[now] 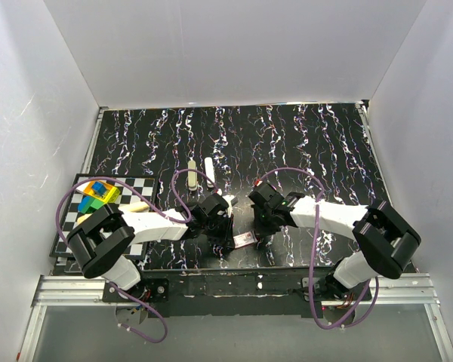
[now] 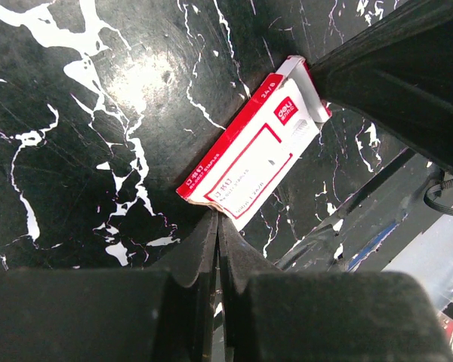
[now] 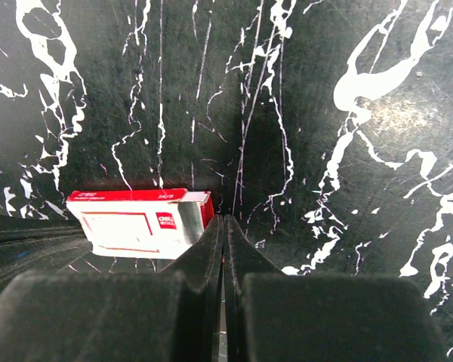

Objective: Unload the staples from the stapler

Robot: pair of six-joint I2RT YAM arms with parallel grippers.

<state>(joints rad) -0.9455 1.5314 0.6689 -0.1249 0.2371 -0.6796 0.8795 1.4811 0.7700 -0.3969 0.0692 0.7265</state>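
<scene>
A red and white staple box lies flat on the black marbled table between my two grippers. In the left wrist view the staple box sits at the tips of my left gripper, which is shut on the near end of the box. My right gripper is shut too, and the box rests close against the left side of its tips. From above, the left gripper and right gripper flank the box. Two slim pale pieces lie behind them; I cannot tell whether they are the stapler.
A checkered board with coloured blocks lies at the left edge, with a cream piece beside it. White walls close in the table on three sides. Purple cables loop over both arms.
</scene>
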